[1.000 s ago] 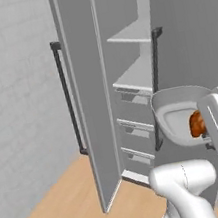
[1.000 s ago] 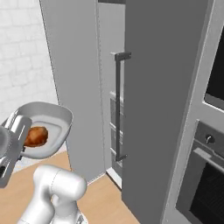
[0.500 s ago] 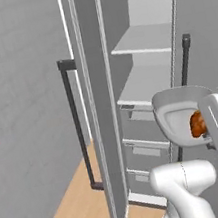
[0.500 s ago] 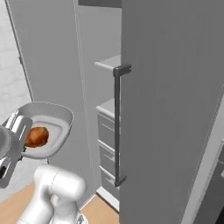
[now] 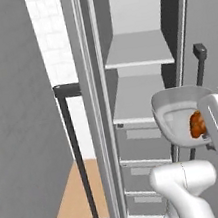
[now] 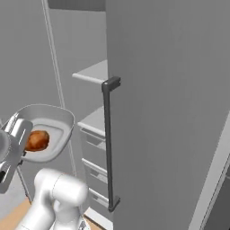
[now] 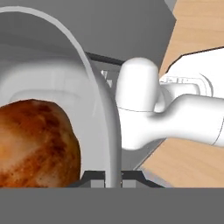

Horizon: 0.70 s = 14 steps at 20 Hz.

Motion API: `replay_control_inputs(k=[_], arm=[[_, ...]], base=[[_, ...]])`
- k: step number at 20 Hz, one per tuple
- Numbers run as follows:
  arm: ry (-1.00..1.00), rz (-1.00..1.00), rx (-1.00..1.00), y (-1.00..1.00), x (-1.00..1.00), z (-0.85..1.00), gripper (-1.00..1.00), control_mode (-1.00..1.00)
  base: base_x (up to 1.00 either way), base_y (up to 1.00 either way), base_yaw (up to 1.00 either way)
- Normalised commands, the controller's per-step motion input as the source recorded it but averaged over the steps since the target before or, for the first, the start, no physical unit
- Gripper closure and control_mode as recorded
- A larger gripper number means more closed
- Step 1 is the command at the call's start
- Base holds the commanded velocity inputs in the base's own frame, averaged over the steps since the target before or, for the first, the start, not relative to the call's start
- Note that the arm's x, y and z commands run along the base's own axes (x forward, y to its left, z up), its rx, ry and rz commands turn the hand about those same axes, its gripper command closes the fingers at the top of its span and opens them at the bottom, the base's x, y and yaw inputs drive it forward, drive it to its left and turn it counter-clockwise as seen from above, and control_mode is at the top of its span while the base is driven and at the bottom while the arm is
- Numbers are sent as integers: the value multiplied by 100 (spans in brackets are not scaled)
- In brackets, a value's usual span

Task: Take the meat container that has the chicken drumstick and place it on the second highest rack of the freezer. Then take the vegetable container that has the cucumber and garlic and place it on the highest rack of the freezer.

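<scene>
The hand [image 7: 113, 177] is closed on the rim of the dish [image 5: 173, 100], the two tips pinching the wide edge between them, as seen in the hand view. The dish is carried in the air, tilted, in front of the open freezer [image 5: 140, 75] and to the right of its shelf stack; it touches no shelf. The drumstick [image 5: 197, 124] lies inside the dish, against the side nearest the hand. In the right base view the dish [image 6: 45, 114] hangs left of the long dark bar handle [image 6: 108, 143], with the drumstick [image 6: 37, 140] close to the gripping fingers. The freezer interior shows two white shelves above grey drawers [image 5: 142, 140]: the top shelf [image 5: 136, 50] and the second shelf [image 5: 132, 101]. The controlling relation is this: the second shelf lies ahead and to the left of the dish, at about the level of the dish's rim. The dish therefore appears to need a forward and leftward move into the opening, levelled out, before release. Risk, as a judgement: the tilt may let the drumstick slide, and the far rim may catch the shelf front or the door edge [image 5: 98, 108]. The first container is not yet placed.
</scene>
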Motion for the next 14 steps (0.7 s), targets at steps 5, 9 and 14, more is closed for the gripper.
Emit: replay_control_inputs(k=[5, 9, 14], arm=[[0, 0, 0, 0, 0, 0, 100, 100], [0, 0, 0, 0, 0, 0, 100, 100], [0, 0, 0, 0, 0, 0, 100, 100]], base=[[68, 5, -21], [56, 27, -26], [35, 35, -28]])
